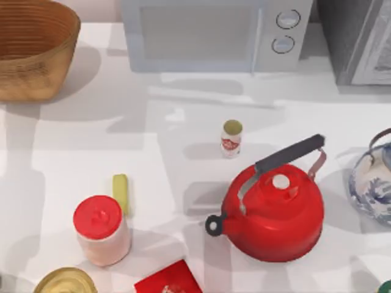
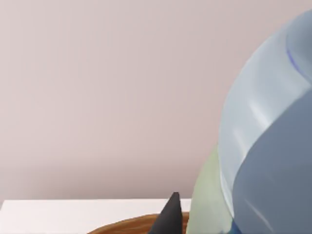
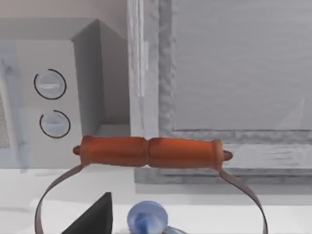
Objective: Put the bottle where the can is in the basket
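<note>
Bottle (image 2: 273,146), judging by the big pale-blue see-through body, is sitting right up against the left gripper (image 2: 168,220), crowding the left wrist view just beside the dark gripper tip. It looks like it is being carried, but I cannot tell if the left gripper is clamped on it or apart. Just past that gripper the brown woven rim of the basket (image 2: 127,226) is showing, so the left gripper is still short of the basket, on its near side, with a pale wall beyond it. The basket (image 1: 36,79) is sitting at the far left corner of the bench (image 1: 91,152). The can (image 1: 231,138) is standing upright on the open bench, well apart from the basket and well away from the left gripper, just beyond the red kettle (image 1: 275,213). It is not in the basket, which disagrees with the task wording. Progress, as a judgement: pick-up is looking done, and the bottle is still short of the basket. What is left is bringing it over the basket, lowering it in, letting go and pulling the arm clear. The bottle is not touching the basket floor yet. The right gripper (image 3: 93,218) is idling on the near side of the blue-and-white pot (image 1: 371,183), with the pot's wooden handle (image 3: 148,152) just ahead of it and the microwave (image 3: 48,102) beyond; I cannot tell its state either.
</note>
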